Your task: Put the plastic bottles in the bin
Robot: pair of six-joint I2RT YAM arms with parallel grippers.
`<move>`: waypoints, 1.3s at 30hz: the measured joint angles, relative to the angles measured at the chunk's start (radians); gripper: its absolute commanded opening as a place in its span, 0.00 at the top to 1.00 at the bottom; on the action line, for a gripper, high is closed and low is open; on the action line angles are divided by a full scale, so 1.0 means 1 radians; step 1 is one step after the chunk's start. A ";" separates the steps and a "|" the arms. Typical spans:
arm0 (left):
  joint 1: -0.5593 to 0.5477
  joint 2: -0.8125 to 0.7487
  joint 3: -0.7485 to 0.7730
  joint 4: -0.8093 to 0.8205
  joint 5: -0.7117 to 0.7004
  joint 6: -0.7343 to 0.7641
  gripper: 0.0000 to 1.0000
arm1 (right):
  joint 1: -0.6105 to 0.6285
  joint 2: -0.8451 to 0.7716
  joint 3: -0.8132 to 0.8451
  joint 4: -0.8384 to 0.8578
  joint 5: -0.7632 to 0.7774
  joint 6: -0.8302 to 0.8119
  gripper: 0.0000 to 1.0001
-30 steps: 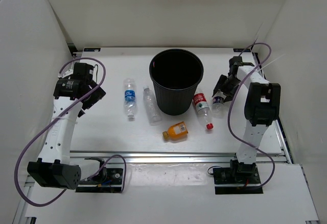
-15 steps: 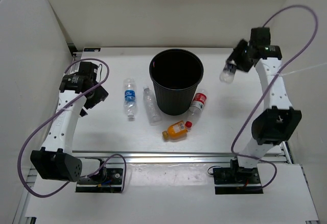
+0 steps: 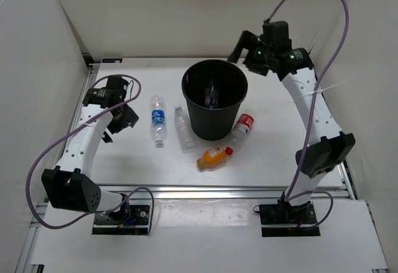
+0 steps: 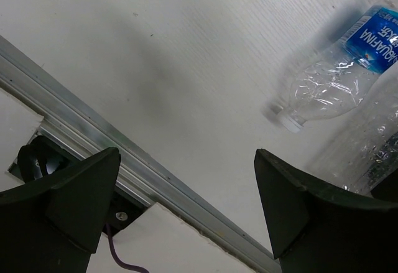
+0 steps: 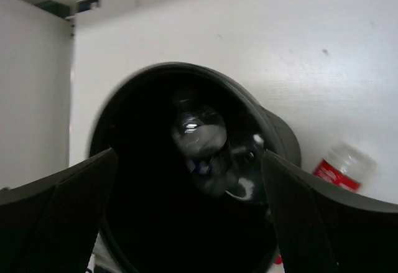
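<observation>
The black bin (image 3: pixel 211 127) stands at the middle back of the table. A clear bottle with a dark label (image 5: pixel 202 139) is inside it, also seen from above (image 3: pixel 211 96). My right gripper (image 3: pixel 244 50) hangs open over the bin's back right rim (image 5: pixel 273 124), with nothing between its fingers. To the left of the bin lie the blue-label bottle (image 3: pixel 158 119) and the clear unlabelled bottle (image 3: pixel 184 129). The orange bottle (image 3: pixel 214 157) and red-label bottle (image 3: pixel 242 125) lie in front of the bin and to its right. My left gripper (image 3: pixel 121 120) is open, left of the blue-label bottle (image 4: pixel 339 80).
An aluminium rail (image 3: pixel 217 189) runs along the table's near edge, also seen under the left gripper (image 4: pixel 93 124). White walls close in the left, back and right sides. Purple cables loop from both arms.
My right gripper rose from the table's right side, swung over the bin and opened. The dark-label bottle it carried now lies in the bin. The red-label bottle shifted; the left arm edged towards the bottles.
</observation>
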 measured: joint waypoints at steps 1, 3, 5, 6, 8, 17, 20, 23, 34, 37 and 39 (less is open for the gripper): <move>0.000 0.000 -0.006 0.002 0.000 0.000 0.00 | -0.018 -0.020 -0.066 0.004 0.005 0.011 0.00; 0.000 -0.010 -0.020 0.002 0.001 -0.003 0.00 | -0.091 -0.075 -0.198 0.004 -0.002 0.044 0.00; 0.000 -0.029 -0.041 0.000 0.000 -0.003 0.00 | -0.211 -0.145 -0.333 0.015 -0.026 0.090 0.00; 0.000 -0.039 -0.050 -0.002 0.000 -0.003 0.00 | -0.281 -0.178 -0.393 0.014 -0.043 0.115 0.00; 0.000 -0.056 -0.068 -0.002 0.000 -0.003 0.00 | -0.409 -0.217 -0.492 0.021 -0.085 0.159 0.00; -0.003 -0.063 -0.098 -0.002 0.000 -0.002 0.00 | -0.371 0.019 -0.745 0.035 -0.238 0.179 0.00; -0.010 -0.066 -0.113 0.001 0.000 0.002 0.00 | -0.341 0.115 -0.745 0.035 -0.267 0.172 0.00; -0.016 -0.074 -0.150 -0.001 0.000 0.003 0.00 | -0.315 0.165 -0.745 0.039 -0.288 0.170 0.00; -0.020 -0.076 -0.179 -0.005 0.001 0.005 0.00 | -0.283 0.282 -0.713 0.050 -0.304 0.116 0.53; -0.020 -0.076 -0.180 -0.005 0.000 0.003 0.00 | -0.311 0.219 -0.764 0.048 -0.249 0.107 0.60; -0.020 -0.076 -0.180 -0.005 0.002 0.000 0.00 | -0.344 0.139 -0.809 0.021 -0.195 0.100 0.62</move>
